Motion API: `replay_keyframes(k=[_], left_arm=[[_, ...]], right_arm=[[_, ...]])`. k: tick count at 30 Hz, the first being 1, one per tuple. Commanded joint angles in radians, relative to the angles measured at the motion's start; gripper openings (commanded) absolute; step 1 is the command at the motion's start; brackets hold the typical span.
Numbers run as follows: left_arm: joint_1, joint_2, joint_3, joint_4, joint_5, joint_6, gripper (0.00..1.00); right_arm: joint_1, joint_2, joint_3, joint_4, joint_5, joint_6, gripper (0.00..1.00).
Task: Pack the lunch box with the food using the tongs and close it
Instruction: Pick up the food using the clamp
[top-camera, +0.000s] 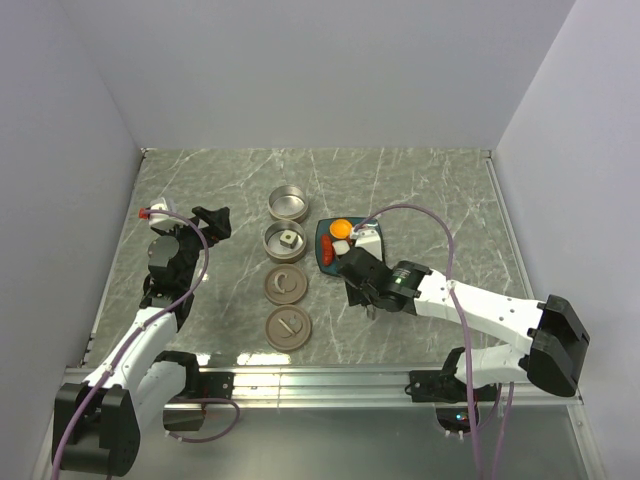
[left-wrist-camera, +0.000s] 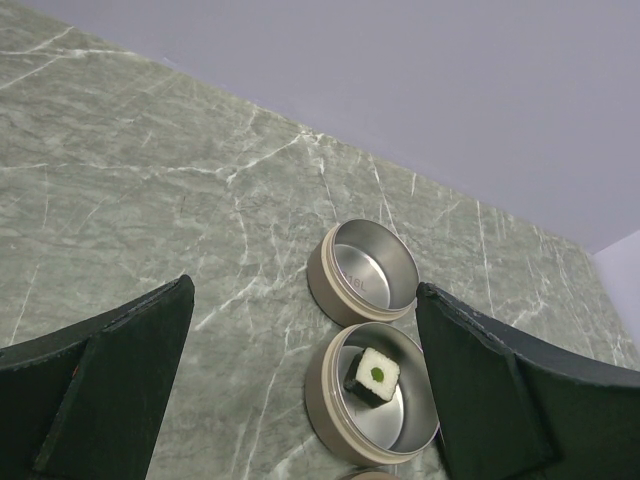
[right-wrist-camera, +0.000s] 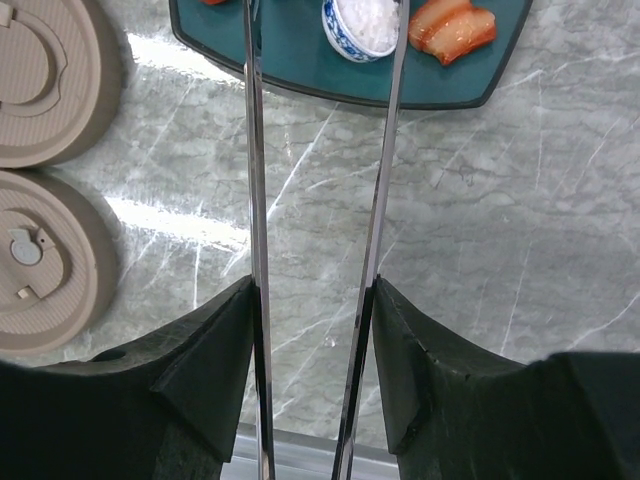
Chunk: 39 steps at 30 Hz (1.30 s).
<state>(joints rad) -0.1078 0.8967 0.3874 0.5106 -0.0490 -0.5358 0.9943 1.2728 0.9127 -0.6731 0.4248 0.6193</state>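
the slim silvery metal tongs (right-wrist-camera: 255, 200) are gripped by the right pincer (right-wrist-camera: 312, 300), whose black fingers (right-wrist-camera: 215, 360) are pressed against the outside of the two long arms; the arms are set slightly apart and pointed at the square teal plate (right-wrist-camera: 300, 60), and their tips are cut off by the top edge of the wrist view. on the plate a small white-and-blue bowl of rice and red-orange sausage pieces (right-wrist-camera: 452, 28) are seen, with an orange ball (top-camera: 340, 227) at its far side. the left pincer (left-wrist-camera: 302, 290) is spread wide with nothing in it, above the grey marble worktop (left-wrist-camera: 150, 180). an empty round metal tin (left-wrist-camera: 365, 270) is set just beside a second round tin (left-wrist-camera: 395, 425), in which a white cube with a green dot (left-wrist-camera: 374, 372) is lying. two round beige lids (top-camera: 284, 285) are laid nearer the arm bases
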Motion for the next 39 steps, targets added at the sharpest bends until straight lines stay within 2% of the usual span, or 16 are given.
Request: replay_keyframes(k=[1, 27, 32, 34, 39], left_arm=[[0.005, -0.013, 0.004, 0.032, 0.014, 0.007, 0.99], [0.005, -0.016, 0.002, 0.032, 0.012, 0.007, 0.99], [0.003, -0.015, 0.004, 0.032, 0.012, 0.005, 1.0], [0.005, -0.016, 0.004, 0.031, 0.009, 0.005, 0.99], [0.003, -0.018, 0.002, 0.031, 0.009, 0.007, 1.0]], right_arm=[[-0.009, -0.003, 0.038, 0.038, 0.019, -0.019, 0.56], [-0.083, 0.051, 0.028, 0.132, -0.035, -0.105, 0.53], [-0.083, 0.036, 0.032, 0.121, -0.035, -0.102, 0.47], [-0.083, 0.03, 0.034, 0.115, -0.029, -0.099, 0.4], [-0.082, 0.004, 0.049, 0.084, -0.02, -0.092, 0.32]])
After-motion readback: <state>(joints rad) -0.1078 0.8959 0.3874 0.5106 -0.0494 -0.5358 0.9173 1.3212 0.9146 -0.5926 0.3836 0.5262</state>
